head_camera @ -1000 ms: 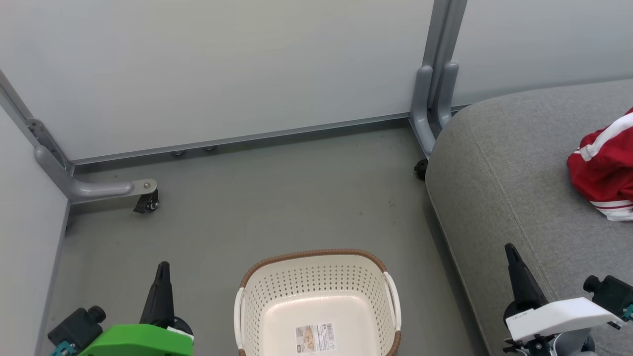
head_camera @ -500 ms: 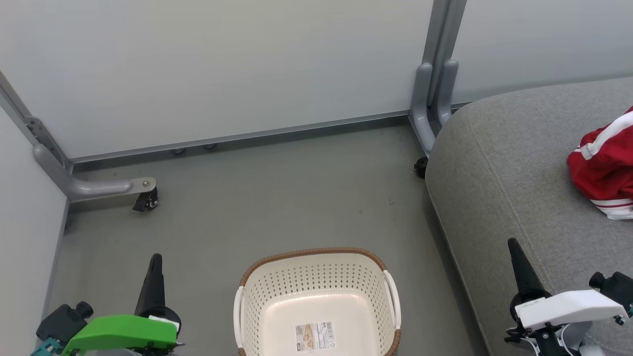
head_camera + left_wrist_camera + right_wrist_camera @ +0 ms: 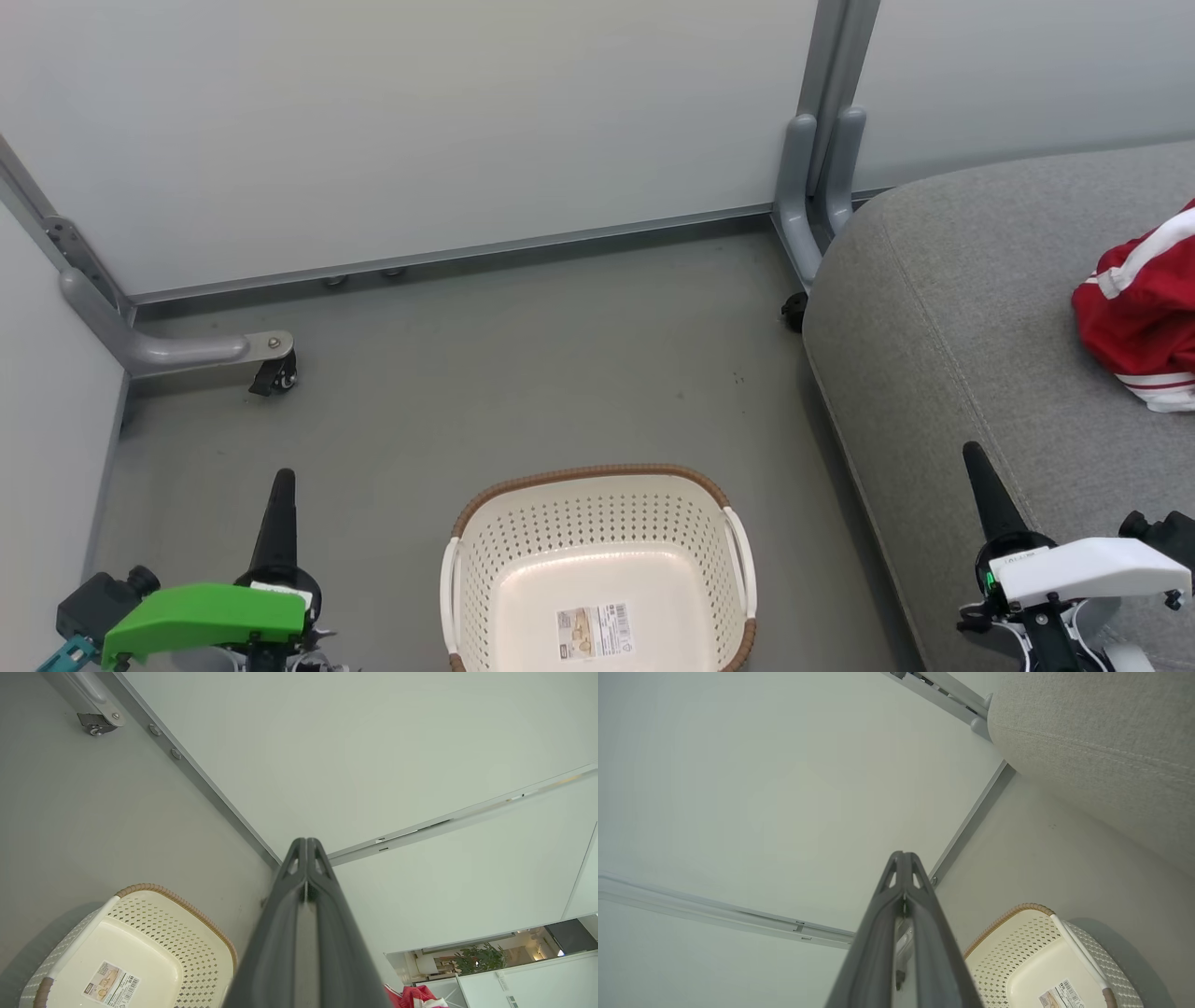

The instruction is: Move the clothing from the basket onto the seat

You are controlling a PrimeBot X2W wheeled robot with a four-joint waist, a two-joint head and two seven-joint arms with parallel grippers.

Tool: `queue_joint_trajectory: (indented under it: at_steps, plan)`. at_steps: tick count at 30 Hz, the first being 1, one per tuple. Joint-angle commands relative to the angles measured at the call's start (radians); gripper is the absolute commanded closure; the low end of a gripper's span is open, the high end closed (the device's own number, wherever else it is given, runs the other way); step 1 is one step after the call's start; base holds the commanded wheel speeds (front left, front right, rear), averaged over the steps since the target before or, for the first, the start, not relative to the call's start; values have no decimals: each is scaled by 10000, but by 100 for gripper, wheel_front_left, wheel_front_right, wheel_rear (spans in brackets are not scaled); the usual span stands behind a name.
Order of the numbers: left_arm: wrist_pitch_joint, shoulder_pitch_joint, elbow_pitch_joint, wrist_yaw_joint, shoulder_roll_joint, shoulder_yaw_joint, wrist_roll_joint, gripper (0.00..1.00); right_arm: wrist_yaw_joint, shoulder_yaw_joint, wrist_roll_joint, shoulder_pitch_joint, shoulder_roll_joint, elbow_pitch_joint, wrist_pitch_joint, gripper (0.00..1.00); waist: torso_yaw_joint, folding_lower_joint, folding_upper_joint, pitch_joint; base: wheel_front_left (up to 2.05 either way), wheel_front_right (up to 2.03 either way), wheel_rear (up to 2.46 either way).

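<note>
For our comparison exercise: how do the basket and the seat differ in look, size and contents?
The basket is cream perforated plastic with a brown rim; the seat is grey stitched fabric. The basket holds just a label sticker; the seat bears red clothing. The seat is far larger than the basket. Both have rounded corners.

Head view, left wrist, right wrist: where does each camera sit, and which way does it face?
Head: on the head, looking forward and down at the floor, basket, seat and clothing; left end effector lower left, right end effector lower right.
Left wrist: on the left wrist, looking along its shut fingers toward the wall; basket at lower left.
Right wrist: on the right wrist, along its shut fingers toward the wall; seat upper right.
Shared: both wrist views show the basket.
</note>
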Motion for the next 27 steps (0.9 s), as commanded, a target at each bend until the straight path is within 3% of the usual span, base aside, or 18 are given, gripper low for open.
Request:
queue_joint_trajectory:
  at_steps: [1,27]
  plan:
    - [51,-299,-36,-85,94,79,-272,100,-5,-57,252,-211,-71,-16,72,100,-1,0,43,5,0,0,0]
    - [616,-703,248,-283,104,500,-2535,100,-7,-328,2460,-556,-24,331,636,100,-13,0,57,108,0,0,0]
